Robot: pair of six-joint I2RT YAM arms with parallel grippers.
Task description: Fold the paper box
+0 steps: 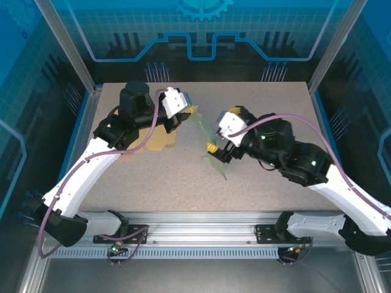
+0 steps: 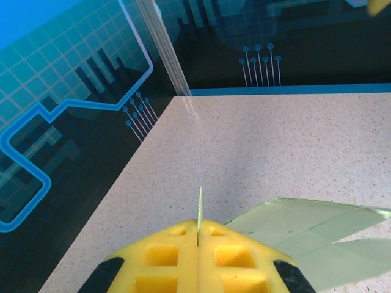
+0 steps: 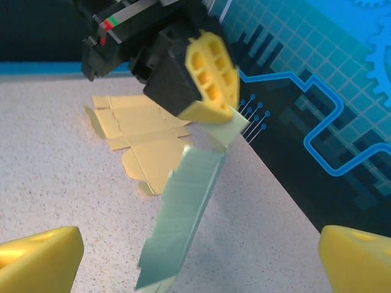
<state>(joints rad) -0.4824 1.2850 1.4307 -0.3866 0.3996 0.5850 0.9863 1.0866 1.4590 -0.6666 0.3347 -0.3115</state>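
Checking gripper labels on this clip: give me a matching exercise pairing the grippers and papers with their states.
1 left gripper
2 right gripper
3 green sheet
4 tan box blank

A lying flat on the table
B open
C pinched at one end, slanting
D shut on the green sheet

Pairs: 1-D, 2-B, 3-C, 4-A

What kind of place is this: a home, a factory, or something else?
Probably a robot test cell, not a home. A left arm and a right arm are bolted to a metal rail at the edge of a speckled table. An aluminium frame and blue circuit-print panels enclose it.
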